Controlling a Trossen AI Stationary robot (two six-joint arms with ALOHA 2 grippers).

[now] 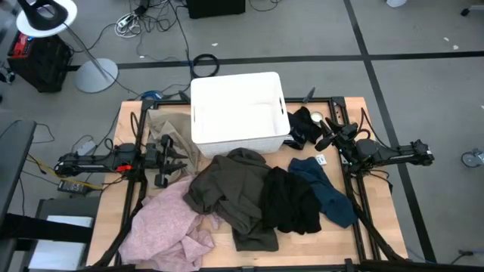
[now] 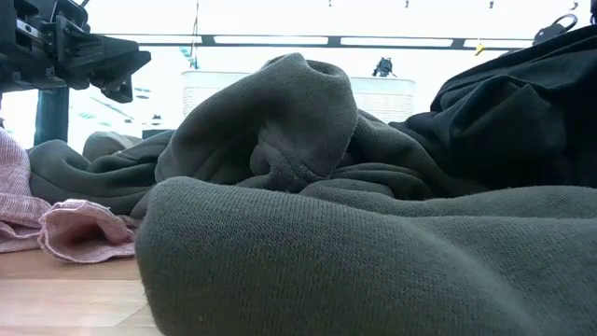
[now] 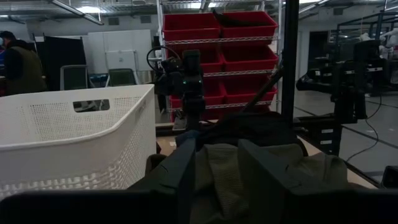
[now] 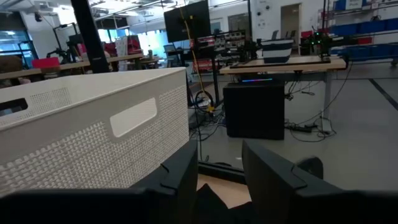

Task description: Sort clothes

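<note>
Several garments lie heaped on the wooden table. The pale pink one (image 1: 162, 227) is at the near left and the olive green one (image 1: 231, 189) in the middle. The black one (image 1: 291, 202) lies beside the dark teal blue one (image 1: 329, 193). The beige one (image 1: 170, 125) lies left of the white bin (image 1: 238, 113). My left gripper (image 1: 180, 157) is open and hovers above the table just left of the olive garment (image 3: 217, 168). My right gripper (image 1: 321, 134) is open, right of the bin, over a small dark cloth (image 1: 302, 125).
The white perforated bin stands at the table's far middle, between the two grippers, and shows in both wrist views (image 3: 74, 137) (image 4: 93, 130). Black frame rails (image 1: 355, 196) run along the table's sides. A person (image 3: 18, 62) stands in the room behind.
</note>
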